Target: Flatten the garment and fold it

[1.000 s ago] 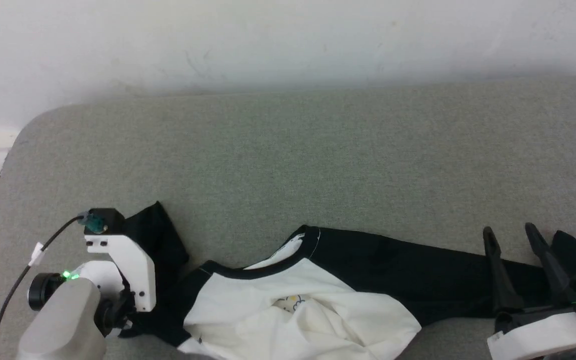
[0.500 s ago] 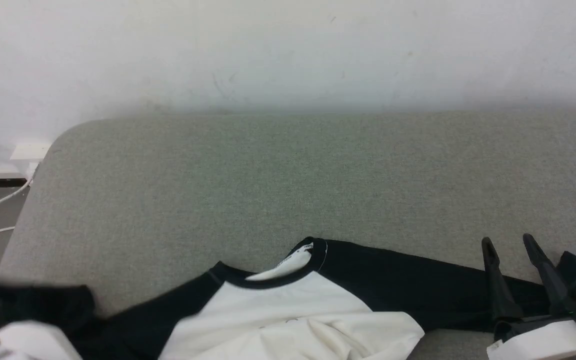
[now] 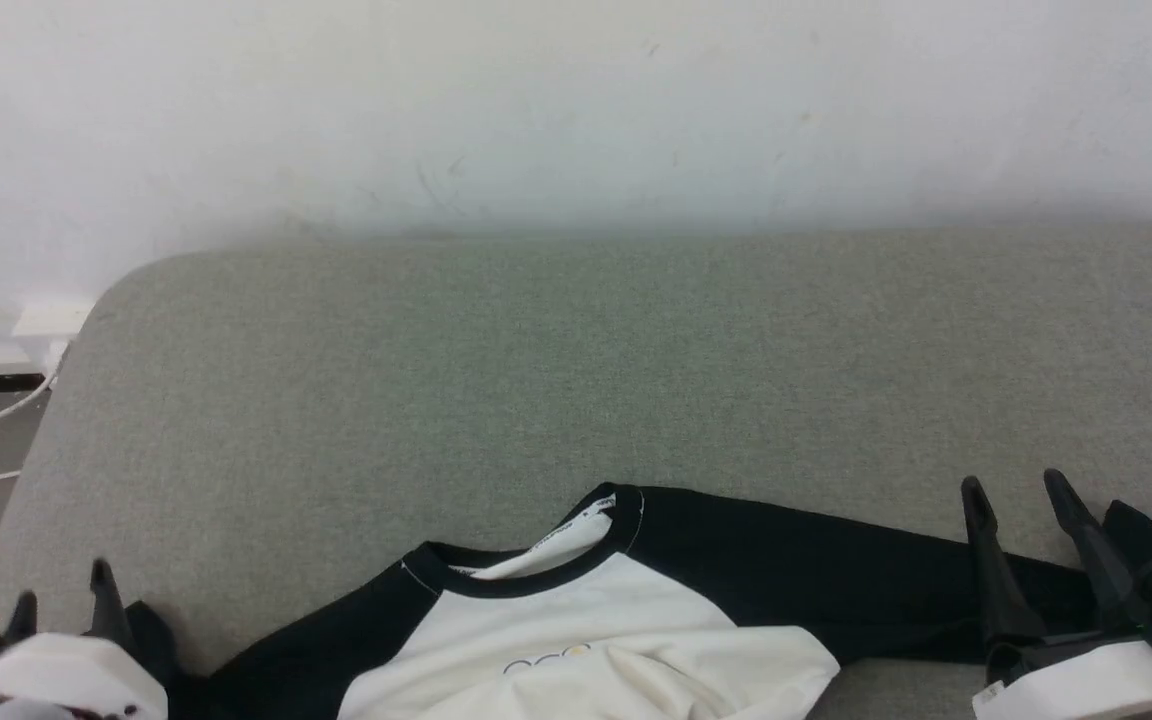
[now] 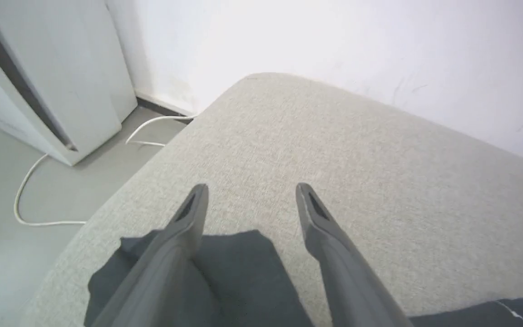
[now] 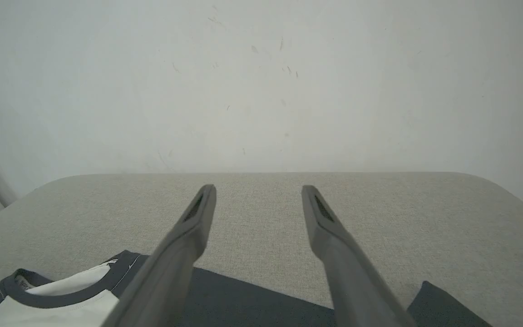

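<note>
Garment [image 3: 636, 610] lies near, its sleeves under the spread-open left gripper [image 3: 61, 598] and right gripper [image 3: 1014, 487]; cushion [image 3: 576, 380] stretches far to the wall [image 3: 576, 100].

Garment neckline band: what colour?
The neckline band is black, bordering the white torso panel; head view shows it best.

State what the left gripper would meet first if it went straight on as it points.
The left gripper would likely meet the bare cushion near its far edge, else the wall behind; depth is unclear.
</note>
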Controlling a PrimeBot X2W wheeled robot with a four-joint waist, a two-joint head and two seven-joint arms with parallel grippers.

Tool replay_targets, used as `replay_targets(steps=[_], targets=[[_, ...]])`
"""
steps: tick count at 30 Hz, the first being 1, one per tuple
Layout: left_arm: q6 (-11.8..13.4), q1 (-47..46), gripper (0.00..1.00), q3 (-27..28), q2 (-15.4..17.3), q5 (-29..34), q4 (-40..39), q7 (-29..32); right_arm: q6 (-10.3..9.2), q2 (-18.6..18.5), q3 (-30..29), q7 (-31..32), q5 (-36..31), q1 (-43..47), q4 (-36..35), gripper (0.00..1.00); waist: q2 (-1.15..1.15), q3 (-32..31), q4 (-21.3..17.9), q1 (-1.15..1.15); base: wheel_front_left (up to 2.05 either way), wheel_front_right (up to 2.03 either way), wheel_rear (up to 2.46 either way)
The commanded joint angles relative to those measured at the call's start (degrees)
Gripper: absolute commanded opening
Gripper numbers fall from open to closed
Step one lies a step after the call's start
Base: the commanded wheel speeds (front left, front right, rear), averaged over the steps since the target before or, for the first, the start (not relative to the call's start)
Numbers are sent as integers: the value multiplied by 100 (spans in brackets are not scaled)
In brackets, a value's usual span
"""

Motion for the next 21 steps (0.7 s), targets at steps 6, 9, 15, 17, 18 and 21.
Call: replay_targets(steps=[6, 9, 15, 17, 18, 21], targets=[[-73, -312, 100, -487, 351, 413, -1182, 456, -11, 8, -7, 58, -24, 54, -69, 100, 0, -18, -68, 0, 0, 0, 0], [-360, -539, 100, -1080, 427, 471, -1497, 1259, -11, 8, 10, 64, -42, 23, -125, 100, 0, 88, -91, 0, 0, 0, 0], [-1027, -1121, 100, -2129, 315, 352, -1205, 2828, -11, 8, 116, 90, -93, -70, -127, 100, 0, 263, -142, 0, 0, 0, 0], [-1202, -1271, 100, -2303, 290, 216, -921, 3275, -11, 8, 153, 90, -83, -109, -119, 100, 0, 319, -177, 0, 0, 0, 0], [-1294, -1341, 100, -2368, 285, 154, -789, 3450, -11, 8, 180, 94, -80, -125, -111, 100, 0, 348, -201, 0, 0, 0, 0], [-1495, -1529, 100, -2532, 319, 93, -426, 3831, -11, 8, 234, 99, -94, -171, -87, 100, 0, 433, -260, 0, 0, 0, 0]])
